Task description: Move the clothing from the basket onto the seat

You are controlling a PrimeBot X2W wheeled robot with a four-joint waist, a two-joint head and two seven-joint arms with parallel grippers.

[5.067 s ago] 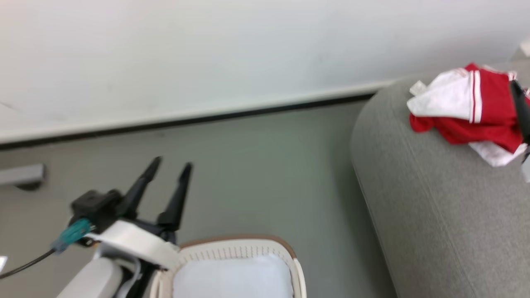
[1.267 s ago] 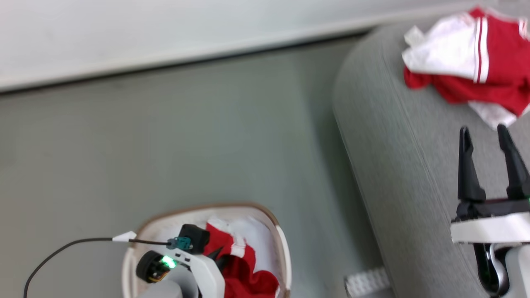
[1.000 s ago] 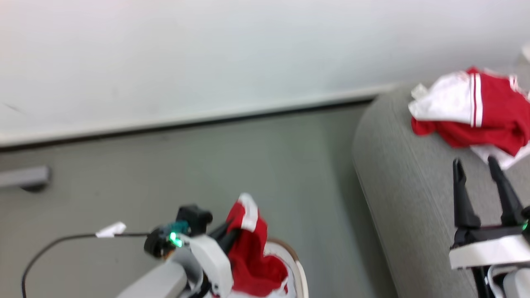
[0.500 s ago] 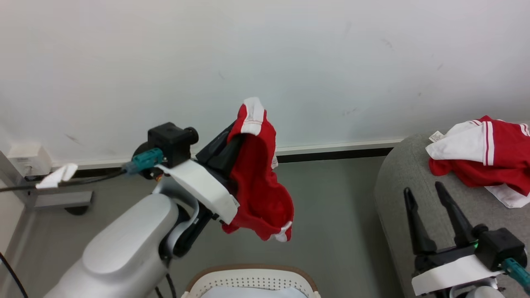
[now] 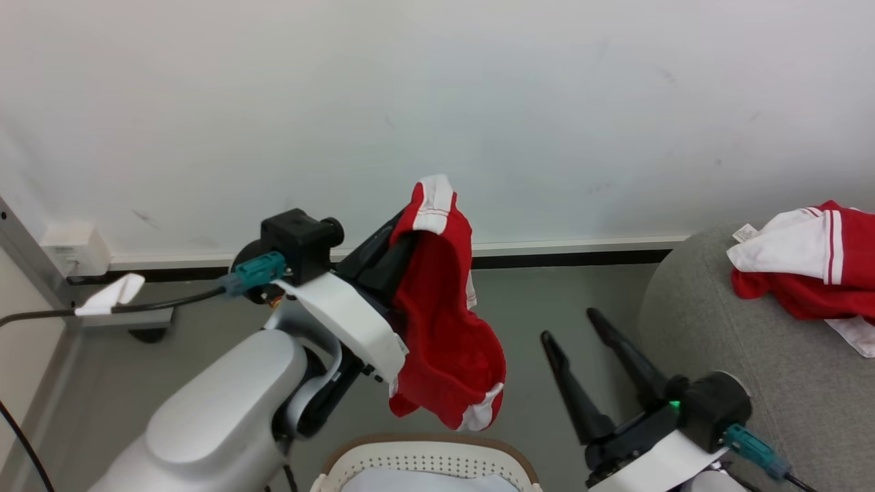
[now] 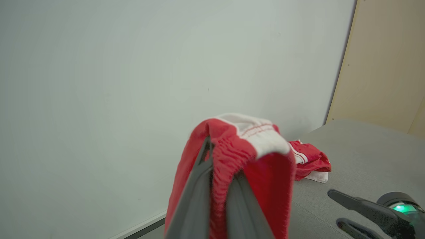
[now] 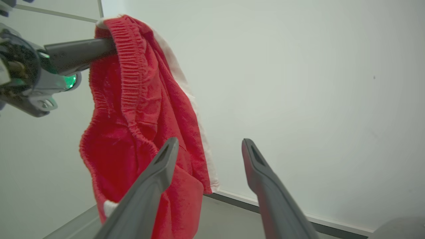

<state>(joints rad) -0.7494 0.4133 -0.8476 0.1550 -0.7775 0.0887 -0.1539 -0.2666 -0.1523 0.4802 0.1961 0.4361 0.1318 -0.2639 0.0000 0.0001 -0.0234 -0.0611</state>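
Room's pretty bare: a plain white wall (image 5: 437, 89) with a few scuffs, a white baseboard (image 5: 567, 244) over a dark strip, and a dull grey-green floor (image 5: 540, 294). There's a small white box (image 5: 72, 247) low on the wall off to the left, and the left wrist view catches a beige panel (image 6: 385, 63) where the wall ends. The left end effector (image 5: 402, 236) is clamped tight on a red garment (image 5: 444, 342) by its elastic waistband. The garment dangles in the air, clear of the basket (image 5: 424, 459), whose brown rim pokes in at the bottom of the head view. Inside the basket you can just make out a pale sheet (image 5: 424, 484). The right end effector (image 5: 570, 325) has its fingers spread apart with nothing between them, sitting over the floor just beside the seat (image 5: 738, 383). A second red-and-white garment (image 5: 806, 273) lies crumpled on top of that grey woven seat, over by the wall.
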